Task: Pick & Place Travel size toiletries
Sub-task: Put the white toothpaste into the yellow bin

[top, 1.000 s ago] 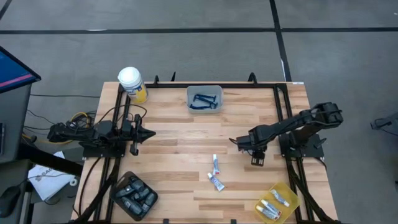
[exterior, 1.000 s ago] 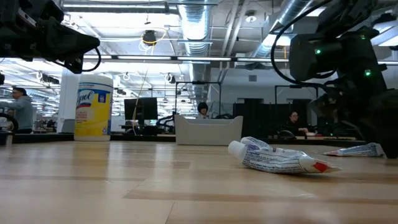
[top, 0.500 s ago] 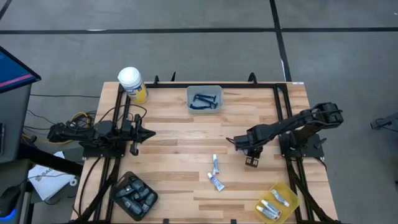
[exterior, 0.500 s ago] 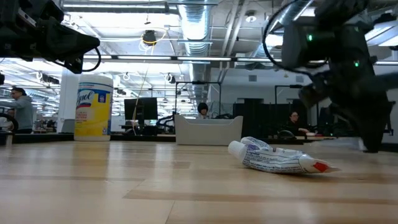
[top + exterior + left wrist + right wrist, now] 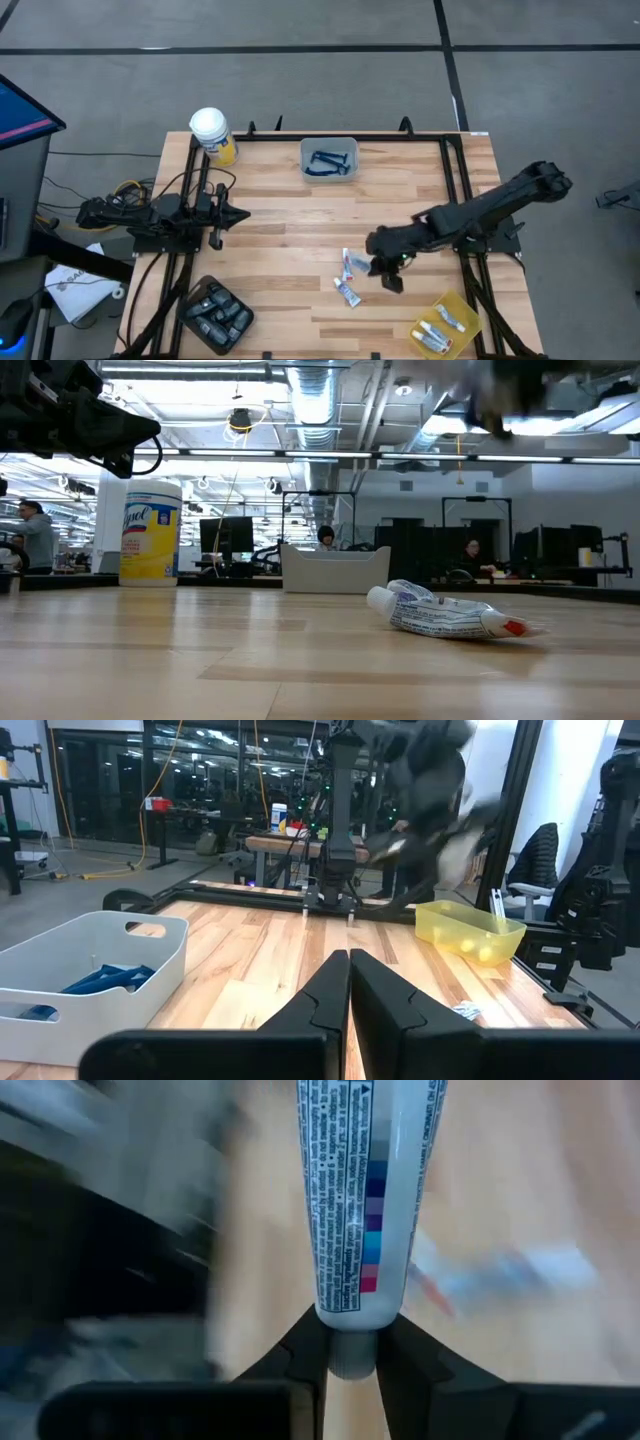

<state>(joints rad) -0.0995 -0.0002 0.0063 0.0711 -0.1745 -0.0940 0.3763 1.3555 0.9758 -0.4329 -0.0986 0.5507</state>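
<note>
From here I see the right gripper stretched toward the lower middle of the high view, its fingers pinched narrowly on the cap end of a white tube. Two more tubes lie on bare wood just left of it, with open boards all around. The yellow tray holding more tubes sits at the lower right table edge, the grey bin of blue razors at the upper middle edge, and the dark tray of pods at the lower left corner. The left gripper waits at the left edge, jaws fully closed and empty. The yellow jar stands at the upper left corner.
</note>
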